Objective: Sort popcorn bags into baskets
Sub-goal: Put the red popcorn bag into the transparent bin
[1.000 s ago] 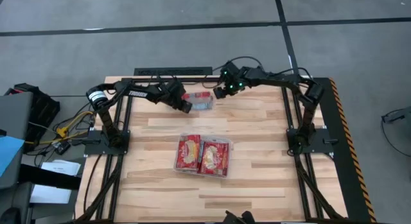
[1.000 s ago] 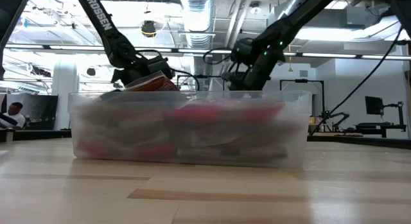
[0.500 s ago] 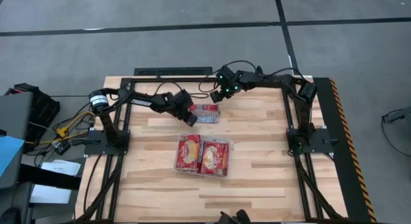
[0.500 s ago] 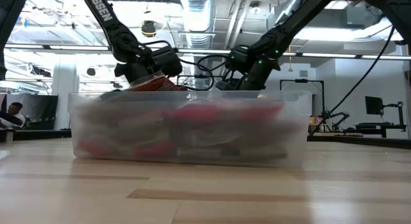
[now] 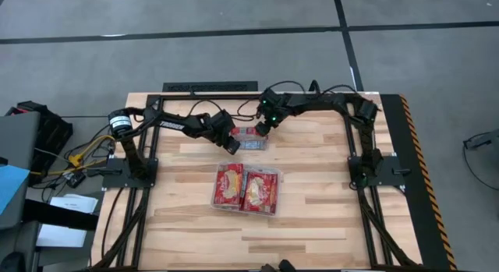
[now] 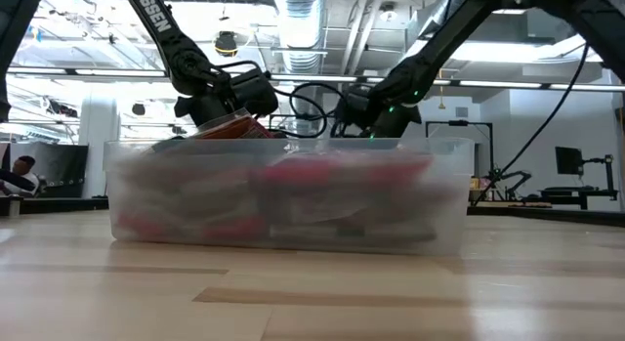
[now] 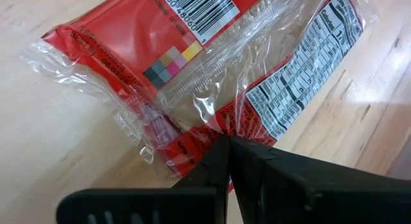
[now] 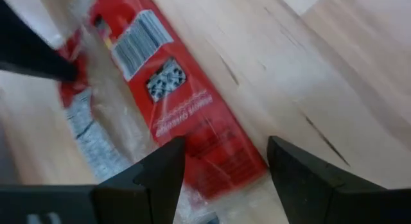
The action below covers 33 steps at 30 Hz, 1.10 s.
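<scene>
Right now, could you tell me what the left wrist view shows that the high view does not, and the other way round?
Only the left wrist view shows the left gripper pinched shut on the clear wrap of the popcorn bag, with its barcode and nutrition panel readable.

Only the high view shows the whole table, the clear basket holding red bags nearer its middle, and the right gripper at the bag's other end.

Both show the same red bag over the wooden table, held by the left gripper.

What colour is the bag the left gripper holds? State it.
Red, with clear film, a barcode and a white nutrition panel: the bag, pinched by the left gripper; left wrist view shows it best.
</scene>
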### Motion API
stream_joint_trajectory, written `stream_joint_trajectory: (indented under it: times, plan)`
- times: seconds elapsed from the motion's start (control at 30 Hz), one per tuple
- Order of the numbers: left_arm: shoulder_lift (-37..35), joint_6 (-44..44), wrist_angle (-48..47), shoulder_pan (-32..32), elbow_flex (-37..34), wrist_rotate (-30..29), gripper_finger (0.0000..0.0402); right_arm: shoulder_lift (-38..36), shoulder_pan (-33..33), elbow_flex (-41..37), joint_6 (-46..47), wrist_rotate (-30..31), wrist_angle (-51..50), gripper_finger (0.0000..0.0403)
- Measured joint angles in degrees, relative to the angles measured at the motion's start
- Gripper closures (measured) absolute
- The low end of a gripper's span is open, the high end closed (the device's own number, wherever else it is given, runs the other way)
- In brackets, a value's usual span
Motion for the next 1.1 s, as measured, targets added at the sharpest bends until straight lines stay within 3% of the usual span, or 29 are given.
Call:
stream_joint_trajectory:
  times: [0.23, 0.47, 0.7, 0.87, 1.1]
  plan:
    - [0.0, -0.1, 0.11, -0.65, 0.0, -0.68, 0.0401, 1.53, 1.74, 0.42, -2.66, -1.68, 0.36, 0.0166]
    - [0.0, -0.89, 0.88, -0.81, -0.14, -1.02, 0.0401, 2.37, 3.91, 1.66, -4.97, -10.9, -3.96, 0.0222]
    - [0.01, -1.93, 1.61, -0.81, -0.25, -1.74, 0.0401, 2.73, 5.73, 1.89, -5.95, -9.49, -5.22, 0.0301]
    - [-0.23, -2.22, 3.25, -0.43, -0.49, -1.58, 0.0401, 2.38, 5.49, 1.88, -1.44, -8.68, -6.34, 0.0386]
    - [-8.44, -0.08, -5.42, 2.67, 1.83, 0.4, 0.0401, -0.47, 3.16, 1.79, 5.05, -7.74, -6.66, 0.0398]
